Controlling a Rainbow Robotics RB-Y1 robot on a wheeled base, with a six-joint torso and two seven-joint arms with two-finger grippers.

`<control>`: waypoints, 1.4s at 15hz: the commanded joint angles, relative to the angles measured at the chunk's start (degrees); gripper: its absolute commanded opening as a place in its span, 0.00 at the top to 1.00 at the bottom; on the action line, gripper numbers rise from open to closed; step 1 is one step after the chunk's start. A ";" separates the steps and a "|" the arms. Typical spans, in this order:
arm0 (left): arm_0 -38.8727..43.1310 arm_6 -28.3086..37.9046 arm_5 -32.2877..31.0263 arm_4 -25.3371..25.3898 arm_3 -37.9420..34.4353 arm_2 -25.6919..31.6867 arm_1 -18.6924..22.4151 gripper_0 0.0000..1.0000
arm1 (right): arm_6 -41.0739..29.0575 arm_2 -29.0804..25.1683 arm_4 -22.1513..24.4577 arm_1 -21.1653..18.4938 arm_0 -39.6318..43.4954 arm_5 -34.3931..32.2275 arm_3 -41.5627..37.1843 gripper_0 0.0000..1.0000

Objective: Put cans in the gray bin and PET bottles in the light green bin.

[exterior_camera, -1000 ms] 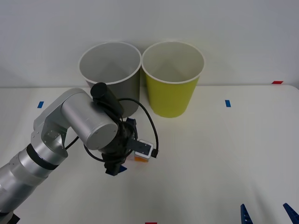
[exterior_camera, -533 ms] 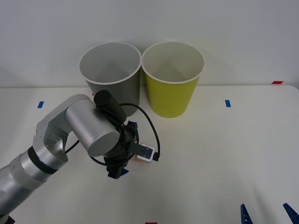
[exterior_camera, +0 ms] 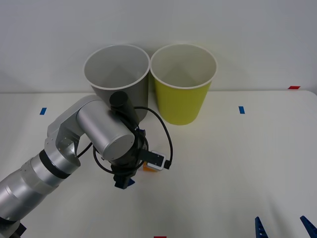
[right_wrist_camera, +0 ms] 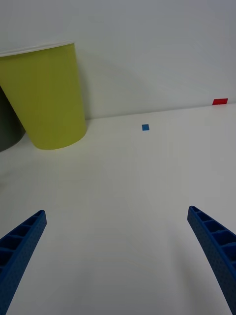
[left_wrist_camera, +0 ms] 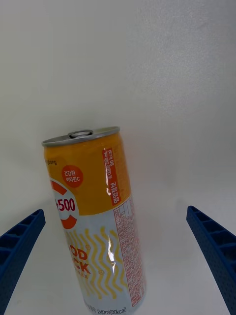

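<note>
We see the can (left_wrist_camera: 96, 221) lying on the white worktop (exterior_camera: 233, 163) between our left gripper's (left_wrist_camera: 118, 266) wide-open fingers (left_wrist_camera: 17, 246), untouched, its orange half and silver end pointing away from the wrist. Beyond stand the gray bin (exterior_camera: 117, 79) and light green bin (exterior_camera: 183, 84), against a white wall. Our right gripper (right_wrist_camera: 118, 256) hangs spread, empty.

The can (left_wrist_camera: 96, 221) sits between the open fingers of the left gripper (left_wrist_camera: 118, 261), nearer one finger (left_wrist_camera: 19, 241) than the other. In the front view it is mostly hidden under the arm, so it seems to lie on the table (exterior_camera: 237, 173). The gray bin (exterior_camera: 117, 79) and the light green bin (exterior_camera: 183, 84) stand side by side behind the jaws, the gray one to the left. The right gripper (right_wrist_camera: 118, 261) is well apart, to the right.
</note>
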 commanded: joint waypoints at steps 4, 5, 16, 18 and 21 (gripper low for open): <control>-1.10 -0.07 -0.23 -0.01 2.79 0.00 -1.40 0.01 | 0.00 0.00 0.00 0.00 0.00 0.00 0.00 0.00; -1.10 -0.07 -0.23 -0.01 2.88 0.00 -1.67 0.01 | 0.00 0.00 0.00 0.00 0.00 0.00 0.00 0.00; -1.02 -0.42 -4.71 0.34 6.13 -1.40 -1.84 0.04 | 0.00 0.00 0.00 0.00 0.00 0.00 0.00 0.00; -1.10 -0.51 -4.80 0.34 6.13 -1.40 -1.84 0.04 | 0.00 0.00 0.00 0.00 0.00 0.00 0.00 0.00; -1.02 -0.59 -5.85 0.34 7.45 -1.40 -2.02 0.04 | 0.00 0.00 0.00 0.00 0.00 0.00 0.00 0.00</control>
